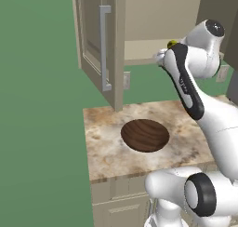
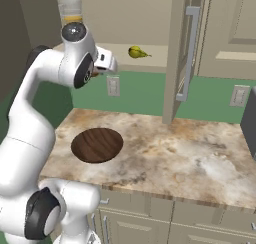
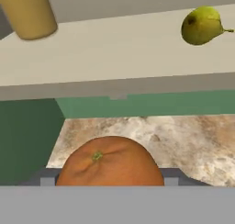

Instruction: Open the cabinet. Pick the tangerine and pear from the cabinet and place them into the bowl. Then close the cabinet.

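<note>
A juice glass [image 2: 70,13] stands above a marbled counter [image 2: 165,158]; wall outlets [image 2: 113,86] behind.

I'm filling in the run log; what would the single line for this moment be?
cabinet: door open | tangerine: held between tool fingers, out of cabinet | pear: on cabinet shelf | bowl: empty on counter
</note>
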### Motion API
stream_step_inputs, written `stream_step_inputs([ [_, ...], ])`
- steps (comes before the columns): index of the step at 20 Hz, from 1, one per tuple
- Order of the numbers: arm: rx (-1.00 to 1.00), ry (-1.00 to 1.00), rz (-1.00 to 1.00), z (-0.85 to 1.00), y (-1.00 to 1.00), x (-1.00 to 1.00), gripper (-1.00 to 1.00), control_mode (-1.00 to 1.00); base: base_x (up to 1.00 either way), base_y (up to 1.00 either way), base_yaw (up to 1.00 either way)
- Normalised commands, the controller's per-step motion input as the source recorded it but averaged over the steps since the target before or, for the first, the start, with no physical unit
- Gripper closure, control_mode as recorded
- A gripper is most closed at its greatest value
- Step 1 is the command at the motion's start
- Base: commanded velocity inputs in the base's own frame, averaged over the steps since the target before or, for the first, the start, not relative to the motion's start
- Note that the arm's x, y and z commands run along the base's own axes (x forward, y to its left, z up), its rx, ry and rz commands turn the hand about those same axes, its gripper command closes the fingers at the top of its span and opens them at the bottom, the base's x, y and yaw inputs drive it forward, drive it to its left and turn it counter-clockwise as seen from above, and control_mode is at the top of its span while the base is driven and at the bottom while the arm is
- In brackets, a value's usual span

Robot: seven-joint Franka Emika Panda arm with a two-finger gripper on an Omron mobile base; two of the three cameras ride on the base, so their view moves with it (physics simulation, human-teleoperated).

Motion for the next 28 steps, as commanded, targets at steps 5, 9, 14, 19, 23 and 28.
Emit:
stream_step_inputs([
  [5, -0.01, 0.18, 0.01, -0.76, 0.01, -0.55, 1.0, -1.0, 0.0, 0.0, 0.0],
  [9, 0.0, 0.21, 0.05, -0.99, 0.16, -0.08, 1.0, -1.0, 0.0, 0.0, 0.0],
  [14, 0.0, 0.19, 0.05, -1.0, 0.35, 0.01, 1.0, -1.0, 0.0, 0.0, 0.0],
  [19, -0.03, 0.18, 0.01, -0.95, 0.32, 0.46, 1.0, -1.0, 0.0, 0.0, 0.0],
  [23, -0.11, 0.09, 0.0, -0.9, 0.15, 0.65, 1.0, -1.0, 0.0, 0.0, 0.0],
  [28, -0.08, 0.0, 0.0, -0.67, 0.0, 0.56, 1.0, -1.0, 0.0, 0.0, 0.0],
])
